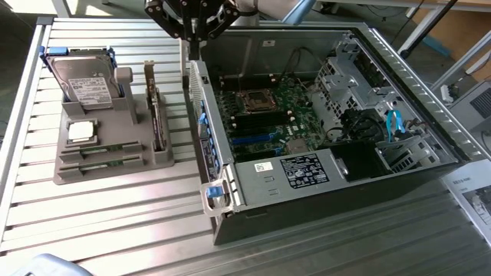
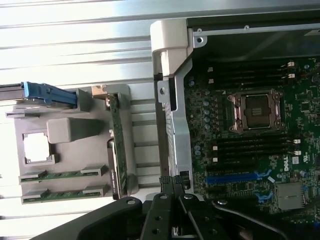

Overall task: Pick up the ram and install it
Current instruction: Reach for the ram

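Black, hinged jaws hang pressed together and empty above the sheet-metal side wall of an opened desktop computer case (image 1: pixel 399 63) (image 2: pixel 172 65). The case sits on a ribbed aluminium worktop (image 1: pixel 115 218) (image 2: pixel 75 40).

The ram (image 1: pixel 100 151) (image 2: pixel 62 175), a thin green circuit-board stick, sits well apart from the jaws, away from the case. It is slotted lengthwise into a stepped grey plastic holder (image 1: pixel 115 172) (image 2: pixel 65 130). A second stick of the same kind (image 1: pixel 96 167) (image 2: pixel 62 192) lies in the next step, just beside it.

The same holder carries a small square silver processor chip (image 1: pixel 80 131) (image 2: pixel 36 146) in a recess, and a boxy hard drive (image 1: pixel 91 86) with blue rails standing at its far end. A larger expansion card (image 1: pixel 157 121) (image 2: pixel 117 135) stands on edge along the side of the holder nearest the jaws.

On the other side of the jaws, the dark green motherboard (image 1: pixel 268 115) (image 2: pixel 250 165) lies flat inside the case. Its square metal-framed processor socket (image 1: pixel 257 102) (image 2: pixel 256 112) is flanked by rows of long black memory slots (image 2: pixel 250 145).
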`<state>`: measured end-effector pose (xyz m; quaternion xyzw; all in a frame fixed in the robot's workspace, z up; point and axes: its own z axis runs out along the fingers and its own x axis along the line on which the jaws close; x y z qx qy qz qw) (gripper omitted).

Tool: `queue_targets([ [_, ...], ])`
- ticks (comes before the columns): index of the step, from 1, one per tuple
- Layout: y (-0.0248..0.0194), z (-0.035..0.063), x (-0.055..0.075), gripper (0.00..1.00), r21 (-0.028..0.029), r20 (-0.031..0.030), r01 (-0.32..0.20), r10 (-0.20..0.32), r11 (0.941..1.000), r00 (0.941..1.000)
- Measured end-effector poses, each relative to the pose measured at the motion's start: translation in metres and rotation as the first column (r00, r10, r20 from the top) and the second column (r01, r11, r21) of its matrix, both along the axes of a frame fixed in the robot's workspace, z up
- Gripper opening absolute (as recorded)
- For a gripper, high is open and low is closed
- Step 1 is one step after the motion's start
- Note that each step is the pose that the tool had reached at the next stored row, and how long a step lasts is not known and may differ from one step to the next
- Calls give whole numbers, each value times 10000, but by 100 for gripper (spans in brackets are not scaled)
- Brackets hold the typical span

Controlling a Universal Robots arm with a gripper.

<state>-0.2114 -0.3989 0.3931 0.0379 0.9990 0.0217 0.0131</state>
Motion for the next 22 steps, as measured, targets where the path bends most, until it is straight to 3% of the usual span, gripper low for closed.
queue_targets([
  [10,0,-2,-257,10,0,0,-1,1,10000,10000],
  [22,0,-12,-658,10,1,1,-1,1,10000,10000],
])
